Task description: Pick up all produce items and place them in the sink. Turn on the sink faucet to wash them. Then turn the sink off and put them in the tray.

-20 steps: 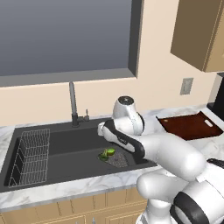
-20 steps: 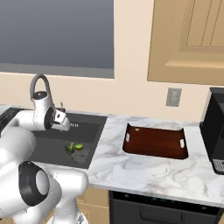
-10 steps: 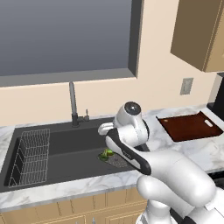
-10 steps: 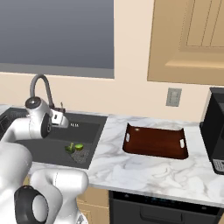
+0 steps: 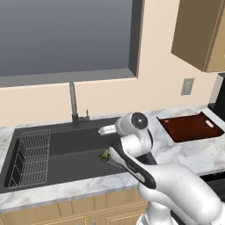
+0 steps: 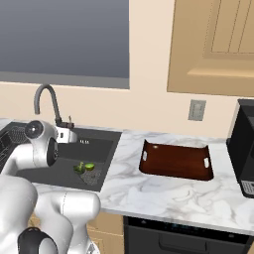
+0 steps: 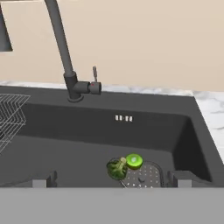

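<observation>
I see the dark green broccoli floret (image 5: 105,154) half behind my white arm, left base view | tall thin dark metal faucet (image 7: 61,48) spout cut by hand view's top | wire rack (image 7: 9,116) cut at left edge

We saw the sink (image 5: 66,154) at the frame's centre left, green produce (image 5: 105,154) inside, the tray (image 5: 189,127) at right.

A dark green broccoli floret (image 7: 117,168) and round lime-green fruit (image 7: 134,161) lie touching by the mesh drain in the matte black sink (image 7: 87,131), below the dark faucet (image 7: 65,61); the reddish-brown tray (image 6: 176,161) sits apart.
</observation>
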Tool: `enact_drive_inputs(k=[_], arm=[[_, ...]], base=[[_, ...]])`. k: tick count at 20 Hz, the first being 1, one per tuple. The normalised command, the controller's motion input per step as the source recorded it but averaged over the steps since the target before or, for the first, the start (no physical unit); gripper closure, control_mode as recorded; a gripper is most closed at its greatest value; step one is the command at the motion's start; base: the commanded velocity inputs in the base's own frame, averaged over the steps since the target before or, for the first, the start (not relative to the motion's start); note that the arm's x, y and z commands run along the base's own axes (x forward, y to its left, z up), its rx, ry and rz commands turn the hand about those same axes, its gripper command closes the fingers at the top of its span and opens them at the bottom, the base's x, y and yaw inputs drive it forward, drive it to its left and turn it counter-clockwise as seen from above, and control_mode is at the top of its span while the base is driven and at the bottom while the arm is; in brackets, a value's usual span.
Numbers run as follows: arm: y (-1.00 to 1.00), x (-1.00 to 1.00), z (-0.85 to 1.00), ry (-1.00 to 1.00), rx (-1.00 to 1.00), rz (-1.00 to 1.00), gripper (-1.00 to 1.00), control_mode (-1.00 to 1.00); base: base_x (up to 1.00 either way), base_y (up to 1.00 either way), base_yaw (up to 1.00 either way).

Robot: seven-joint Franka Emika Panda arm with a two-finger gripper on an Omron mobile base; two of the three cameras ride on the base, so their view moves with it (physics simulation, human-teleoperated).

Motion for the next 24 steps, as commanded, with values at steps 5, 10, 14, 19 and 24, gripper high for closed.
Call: enact_drive_inputs(k=[5, 10, 14, 19, 24], arm=[[0.04, 0.0, 0.38, -0.13, 0.0, 0.02, -1.0, -1.0], [0.03, 0.0, 0.23, -0.01, 0.0, 0.0, -1.0, -1.0], [0.0, 0.0, 0.0, 0.01, 0.0, 0.0, -1.0, -1.0], [0.0, 0.08, 0.0, 0.0, 0.0, 0.0, -1.0, -1.0], [0.0, 0.12, 0.0, 0.0, 0.0, 0.0, -1.0, -1.0]], base=[[0.0, 0.0, 0.0], [0.0, 0.0, 0.0], [0.0, 0.0, 0.0], [0.0, 0.0, 0.0], [0.0, 0.0, 0.0]])
